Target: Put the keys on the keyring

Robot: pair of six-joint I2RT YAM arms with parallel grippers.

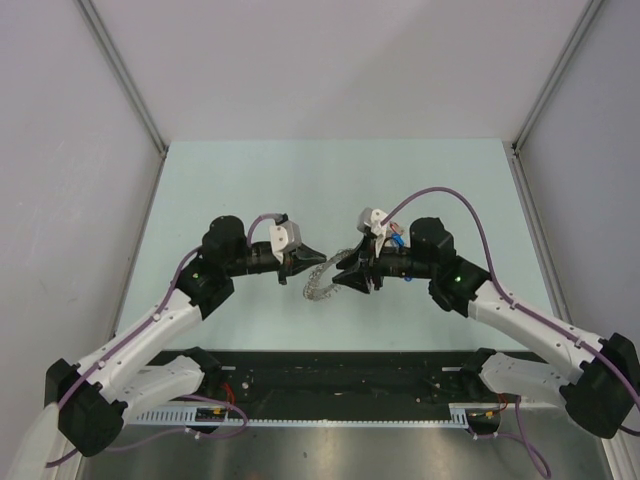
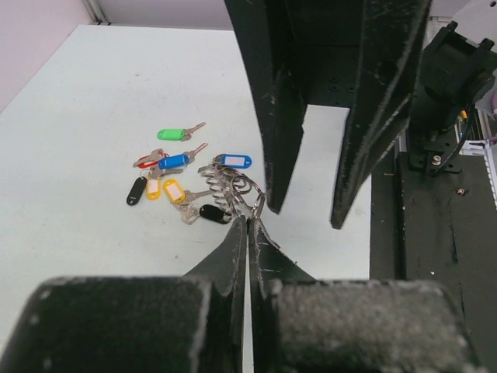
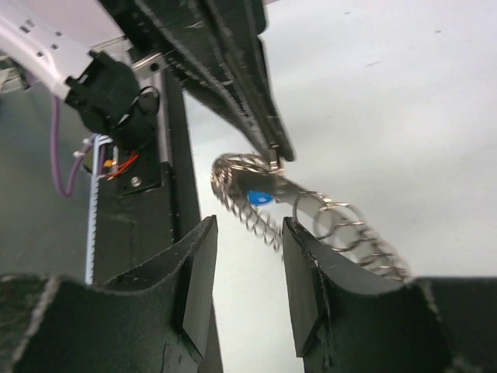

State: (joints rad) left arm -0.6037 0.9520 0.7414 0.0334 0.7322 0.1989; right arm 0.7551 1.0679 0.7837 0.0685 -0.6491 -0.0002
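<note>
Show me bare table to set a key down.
Free: the pale green table along the back wall, and its near strip before the black base rail. Crowded: the centre, where left claw and right claw meet at the coiled grey metal keyring, small colour-tagged keys beside.

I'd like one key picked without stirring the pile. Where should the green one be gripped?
I'd take the green key by its plastic head, across its narrow width, from straight above: it lies flat on the table, clear of the other keys, leaving room either side.
</note>
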